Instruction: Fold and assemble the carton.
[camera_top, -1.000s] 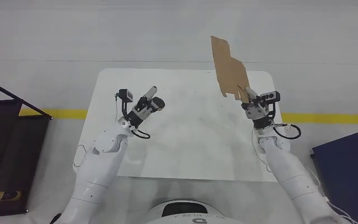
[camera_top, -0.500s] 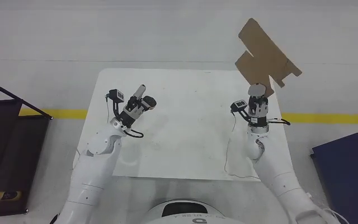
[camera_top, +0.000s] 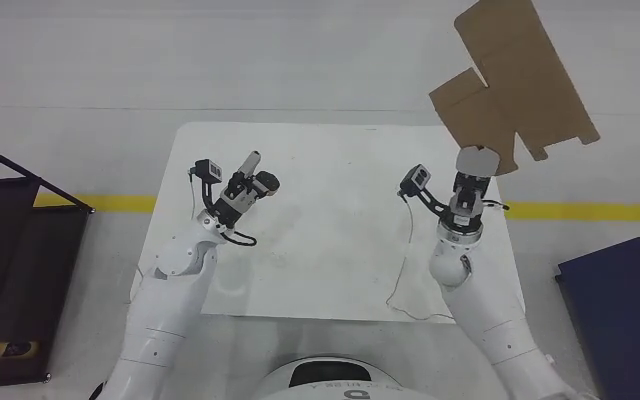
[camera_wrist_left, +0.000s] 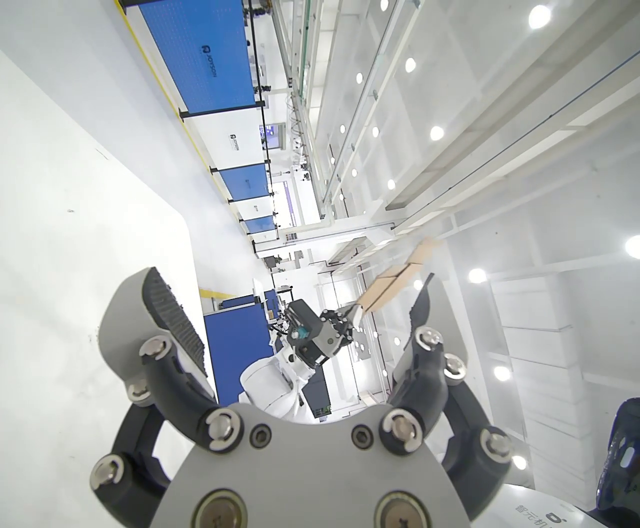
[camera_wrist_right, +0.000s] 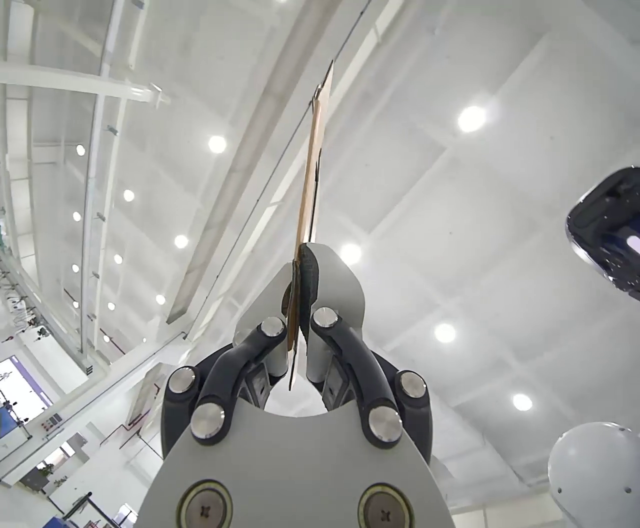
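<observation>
White bench (camera_top: 330, 230) below: at 2 o'clock the right pincer (camera_top: 475, 165) clamps the flat carton (camera_top: 520, 80) by its lower edge, upright in the air. The left pincer (camera_top: 260, 172), at 9 o'clock, gapes wide; it had best grip a panel beside a crease before folding.

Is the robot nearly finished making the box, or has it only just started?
Only just started. Done: the carton is up off the table. In hand: the right hand is shut on its edge, holding it in the air. Left: all the folding. The carton is flat, with no walls yet, and the left hand is open and empty.
</observation>
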